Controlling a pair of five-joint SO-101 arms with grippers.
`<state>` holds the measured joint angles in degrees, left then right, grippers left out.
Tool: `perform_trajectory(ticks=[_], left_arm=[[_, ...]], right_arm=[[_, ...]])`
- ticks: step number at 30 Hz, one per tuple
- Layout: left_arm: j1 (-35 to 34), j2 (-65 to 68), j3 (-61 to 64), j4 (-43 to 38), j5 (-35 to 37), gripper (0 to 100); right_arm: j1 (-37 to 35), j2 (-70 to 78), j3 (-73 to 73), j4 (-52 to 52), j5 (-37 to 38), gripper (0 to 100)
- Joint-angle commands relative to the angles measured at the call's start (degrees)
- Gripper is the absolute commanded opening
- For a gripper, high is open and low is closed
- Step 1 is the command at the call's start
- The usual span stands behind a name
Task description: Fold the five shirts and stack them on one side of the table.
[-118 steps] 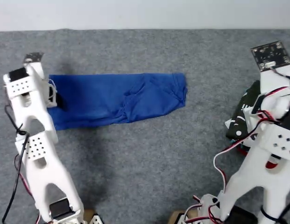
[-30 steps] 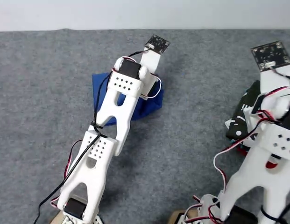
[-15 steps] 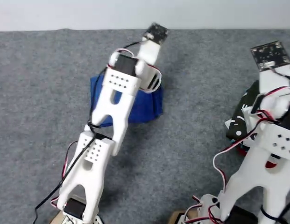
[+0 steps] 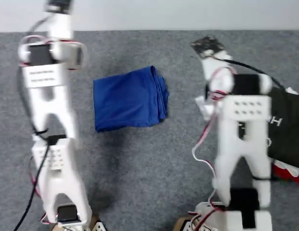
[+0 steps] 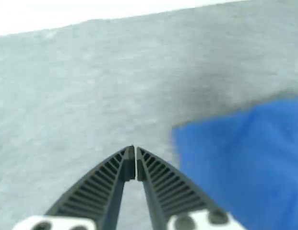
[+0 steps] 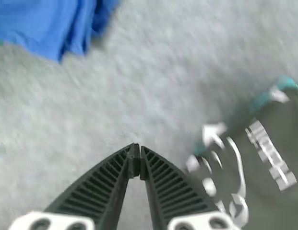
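1. The blue shirt (image 4: 130, 98) lies folded into a rough square near the middle of the table (image 4: 154, 183), between the two arms and touched by neither.
2. Its right edge shows loose, bunched layers. My guess is that a pinch catching only the top layer would pull the fold open when the shirt is lifted.
3. The dark shirt (image 4: 286, 127) sits at the table's right side, well apart from the blue one, with a red shirt (image 4: 290, 174) peeking out under it. A blue shirt dragged across rather than carried could rumple itself or push that pile askew.
4. The left gripper (image 5: 135, 154) has its fingers pressed together over bare table beside the blue shirt. The right gripper (image 6: 136, 149) also has its fingers together, holding nothing, between the blue shirt and the dark one.
5. Count: one blue shirt, one dark shirt, one red shirt partly hidden. I cannot tell if more lie beneath. There are two arms and two grippers.
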<state>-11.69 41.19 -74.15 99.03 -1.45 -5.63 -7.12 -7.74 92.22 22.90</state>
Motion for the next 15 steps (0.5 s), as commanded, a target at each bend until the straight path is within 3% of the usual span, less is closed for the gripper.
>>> perform_trajectory(ticks=[1, 8, 15], left_arm=[[-6.2, -6.4, 3.8, 1.6, -0.9, 0], [-13.6, -12.2, 15.0, 1.5, -1.1, 0], [-17.9, -13.1, 17.7, 1.5, -1.1, 0]], right_arm=[[-6.5, 4.2, -3.1, -8.6, -5.4, 0.9], [-17.5, 13.9, -3.1, -22.1, -6.8, 0.9], [-22.9, 24.1, -3.1, -25.1, -6.7, 0.9]])
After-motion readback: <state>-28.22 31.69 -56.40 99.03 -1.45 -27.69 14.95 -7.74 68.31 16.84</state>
